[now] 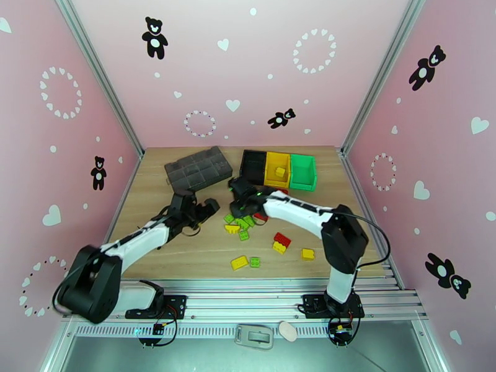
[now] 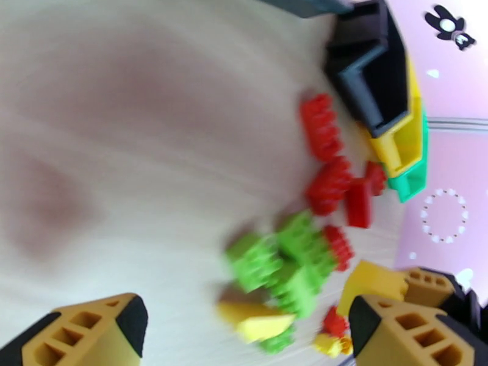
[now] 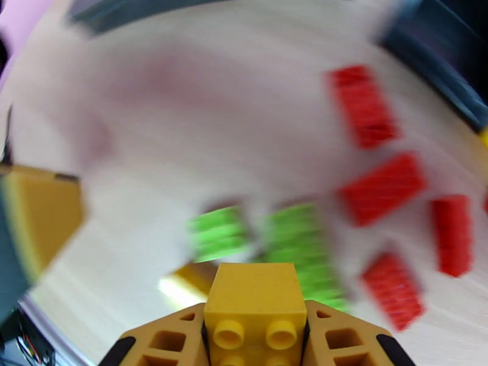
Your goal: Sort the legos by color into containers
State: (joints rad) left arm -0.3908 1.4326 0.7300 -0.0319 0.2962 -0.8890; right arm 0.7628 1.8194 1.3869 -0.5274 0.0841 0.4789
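Note:
Three joined containers stand at the back: black [image 1: 253, 167], yellow [image 1: 271, 162] with a yellow brick [image 1: 280, 172] inside, and green [image 1: 302, 172]. Loose legos lie mid-table: a green cluster [image 1: 242, 221], a red one [image 1: 282, 238] and yellow ones [image 1: 239, 263]. My right gripper [image 1: 239, 192] hovers over the pile's far edge, shut on a yellow lego [image 3: 255, 309]. Red legos [image 3: 381, 190] and green legos [image 3: 293, 233] lie blurred below it. My left gripper [image 1: 208, 212] is open just left of the pile, with its fingers [image 2: 91, 327] framing green legos [image 2: 280, 257].
A dark-grey compartment organizer [image 1: 198, 168] lies at the back left, just beyond the left gripper. More bricks are scattered toward the front, such as a yellow one [image 1: 308, 254] and a green one [image 1: 255, 261]. Pink walls enclose the table on three sides.

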